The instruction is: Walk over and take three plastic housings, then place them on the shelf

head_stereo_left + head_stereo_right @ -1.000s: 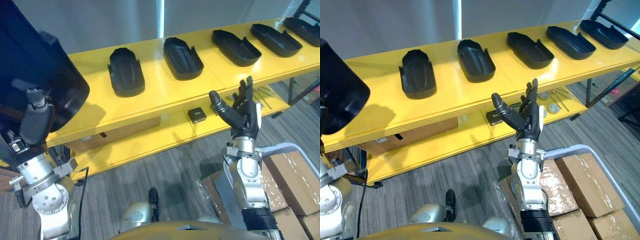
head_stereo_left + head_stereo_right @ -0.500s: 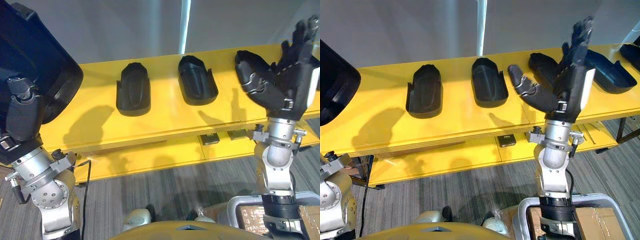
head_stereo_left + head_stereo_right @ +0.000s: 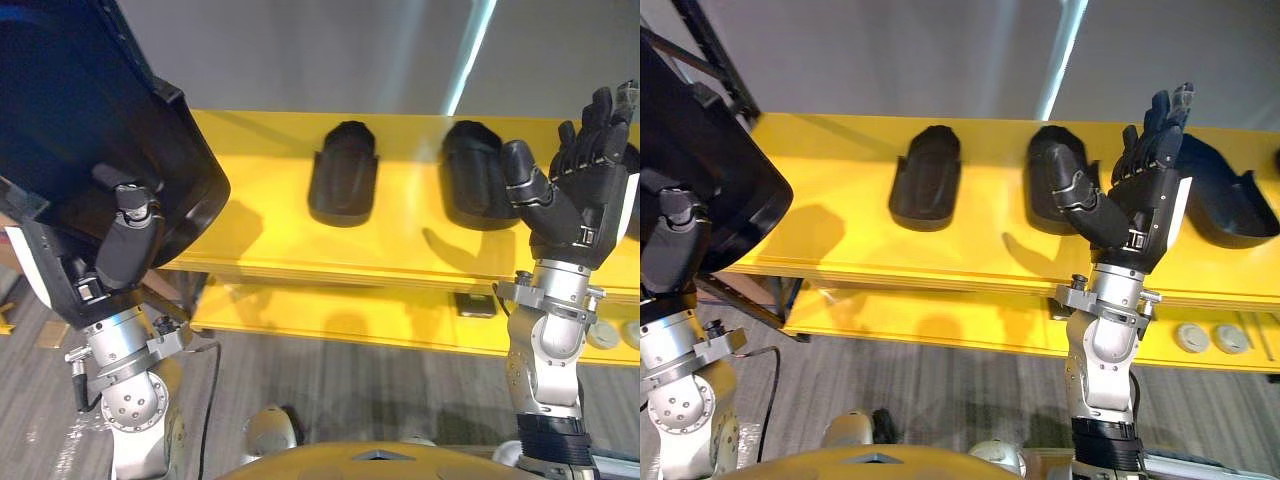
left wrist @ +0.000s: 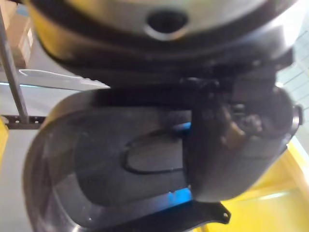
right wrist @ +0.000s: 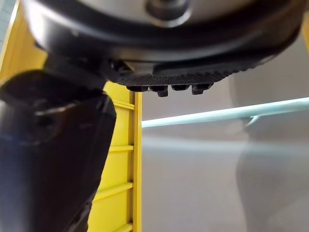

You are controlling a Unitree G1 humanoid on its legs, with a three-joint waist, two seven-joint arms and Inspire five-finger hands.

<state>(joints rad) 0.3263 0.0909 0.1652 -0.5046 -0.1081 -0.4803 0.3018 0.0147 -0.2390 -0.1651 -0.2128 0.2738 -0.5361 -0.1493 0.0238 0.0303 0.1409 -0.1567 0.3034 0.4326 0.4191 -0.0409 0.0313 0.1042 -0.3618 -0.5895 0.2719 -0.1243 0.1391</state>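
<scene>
**Left eye view.** The left hand (image 3: 125, 245) is raised at the left. Its thumb and fingers are clamped on the rim of the carried housing (image 3: 90, 130), a big black plastic shell that covers the left end of the yellow shelf (image 3: 270, 235) from this angle. Two more black shells lie apart on the shelf top, the first housing (image 3: 342, 185) and to its right the second housing (image 3: 478, 185). The right hand (image 3: 580, 195) is held up before the right part of the shelf. Its fingers are straight and spread, its thumb is out, and it holds nothing. On the lower board (image 3: 330, 320) sits a small black box (image 3: 476, 304).

**Right eye view.** A third housing (image 3: 1225, 200) lies on the shelf top, just right of the right hand. Two round discs (image 3: 1190, 337) rest side by side on the lower board at the right.

**Left wrist view.** The hollow inside of the carried housing (image 4: 120, 159) faces the camera, and the left hand's thumb (image 4: 217, 150) lies across it, gripping the shell.

**Right wrist view.** The right hand's fingertips (image 5: 164, 89) point straight out with nothing between them and the thumb. Behind them are a yellow part of the shelf (image 5: 120, 159) and a grey wall (image 5: 217, 183).
</scene>
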